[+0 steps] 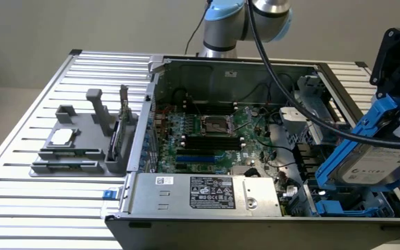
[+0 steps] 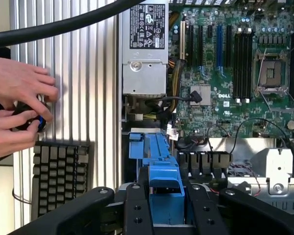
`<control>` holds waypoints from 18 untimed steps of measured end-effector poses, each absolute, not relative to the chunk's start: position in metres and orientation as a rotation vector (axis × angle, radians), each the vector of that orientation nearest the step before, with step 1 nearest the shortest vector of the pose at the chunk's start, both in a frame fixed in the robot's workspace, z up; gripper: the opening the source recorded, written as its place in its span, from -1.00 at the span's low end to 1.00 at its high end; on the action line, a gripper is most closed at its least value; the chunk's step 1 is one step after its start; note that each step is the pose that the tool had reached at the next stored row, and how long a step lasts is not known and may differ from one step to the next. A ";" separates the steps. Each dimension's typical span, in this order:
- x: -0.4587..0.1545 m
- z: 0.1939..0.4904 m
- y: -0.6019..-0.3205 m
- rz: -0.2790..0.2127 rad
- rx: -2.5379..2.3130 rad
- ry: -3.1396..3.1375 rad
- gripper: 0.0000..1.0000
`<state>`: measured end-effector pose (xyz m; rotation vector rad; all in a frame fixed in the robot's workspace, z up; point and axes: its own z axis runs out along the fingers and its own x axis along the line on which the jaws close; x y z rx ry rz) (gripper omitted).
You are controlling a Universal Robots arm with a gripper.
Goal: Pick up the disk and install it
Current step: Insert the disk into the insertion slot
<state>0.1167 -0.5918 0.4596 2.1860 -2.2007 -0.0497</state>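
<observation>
since the open computer case (image 1: 207, 65) lies with its inside facing up, the gripper (image 2: 166, 213) is clenched on the disk (image 1: 380, 164) by its blue frame (image 2: 165, 188), holding it tilted in the air above the blue drive bay (image 1: 346, 210) at the exterior view's right.

Shows silver-grey on the flat rectangular metal hard drive (image 1: 397, 155), white on its printed label (image 1: 375, 169), blue on its thin plastic frame (image 1: 366, 125). Runs green across the flat circuit board (image 1: 245, 125), with black and blue slots (image 1: 210, 141). Stripes the slatted aluminium table (image 1: 19, 208) in pale silver ribs.
</observation>
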 end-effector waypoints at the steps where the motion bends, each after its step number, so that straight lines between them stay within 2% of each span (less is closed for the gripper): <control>1: 0.117 0.458 -0.592 -0.050 2.186 -2.201 -0.35; 18: 0.119 0.441 -0.592 -0.050 2.186 -2.201 -0.35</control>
